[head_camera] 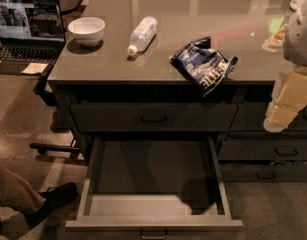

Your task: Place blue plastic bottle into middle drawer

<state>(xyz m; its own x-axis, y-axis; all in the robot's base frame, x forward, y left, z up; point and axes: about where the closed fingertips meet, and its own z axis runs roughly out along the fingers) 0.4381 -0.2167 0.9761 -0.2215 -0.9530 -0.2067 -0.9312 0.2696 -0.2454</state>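
Plainly, the small clear plastic bottle with a pale bluish label and a white cap (142,34) lies on its side on the glossy grey-brown desk (208,9). Its cap points toward the front edge, and it rests well back from that edge. It is near the round white bowl (86,30) on its left but not touching it. Bare desk surface stretches behind the bottle and to its right. The crumpled dark blue-and-white snack bag (203,64) sits right at the front edge, one corner hanging over it.

Below, the wide, shallow dark grey middle drawer (143,174) stands far out. Its lighter grey floor shows across nearly its whole width between low side walls and the front rim. A dark shadow covers its right front corner, and its small bar handle is cut off by the bottom of the view. Above it the flat-fronted upper drawer (153,116) is closed.

The narrower right-hand drawers (253,154) are closed too, partly hidden behind the end effector (285,104). It hangs at the far right, in front of the desk's edge and well apart from the bottle. Only white and cream parts show and much is cut off, but it is fully open.

At far left an open black laptop (28,26) is cropped by the frame, and a black shoe (53,199) rests on the floor near the drawer's left front corner
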